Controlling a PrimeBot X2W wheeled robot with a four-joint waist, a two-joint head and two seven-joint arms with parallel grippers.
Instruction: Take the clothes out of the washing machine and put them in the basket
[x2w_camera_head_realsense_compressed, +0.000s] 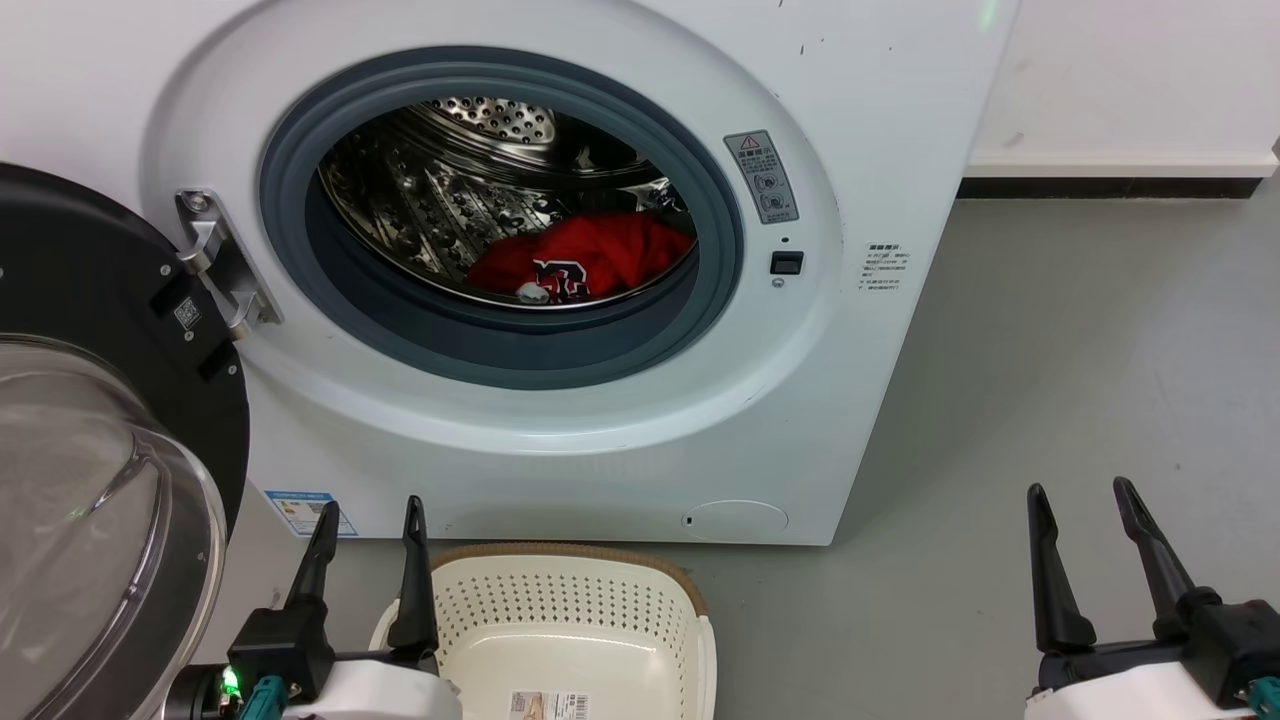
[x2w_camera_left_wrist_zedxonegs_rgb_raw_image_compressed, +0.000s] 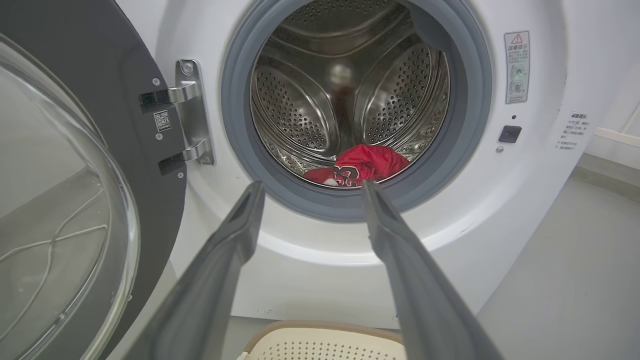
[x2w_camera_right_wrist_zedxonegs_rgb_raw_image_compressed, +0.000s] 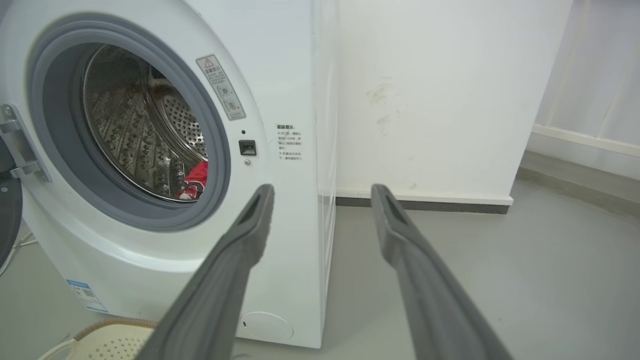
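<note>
the left tool (x2w_camera_head_realsense_compressed: 369, 510) is released, its two dark fingers (x2w_camera_left_wrist_zedxonegs_rgb_raw_image_compressed: 220, 260) spread with nothing between them; in its wrist view it points straight at the open porthole from outside. the right tool (x2w_camera_head_realsense_compressed: 1080, 490) is likewise spread and empty, over bare floor (x2w_camera_head_realsense_compressed: 1050, 350) off the right front corner of the washing machine (x2w_camera_head_realsense_compressed: 560, 450). just beside the left tool, the basket (x2w_camera_head_realsense_compressed: 560, 553) sits on the floor near the foot of the machine, below the porthole, with no clothes in it. the door (x2w_camera_head_realsense_compressed: 90, 480) hangs wide open at the machine's left edge. the clothes (x2w_camera_head_realsense_compressed: 590, 262) lie at the bottom front edge of the drum (x2w_camera_head_realsense_compressed: 430, 190), a little right of its middle, just behind the grey gasket (x2w_camera_head_realsense_compressed: 500, 345).

the step in hand looks like the very start: nothing is lifted out, and the reach into the drum is not yet begun. the next move calls for a tool, the left being better lined up, to go in over the gasket lip, come down on the red heap and close on a good fold (soft cloth sags and trails, so it may catch on the lip).

counted: two tools, one washing machine, one basket, one door. of the clothes i see one red heap with dark and white lettering; whether that is one garment or two i cannot tell.
</note>
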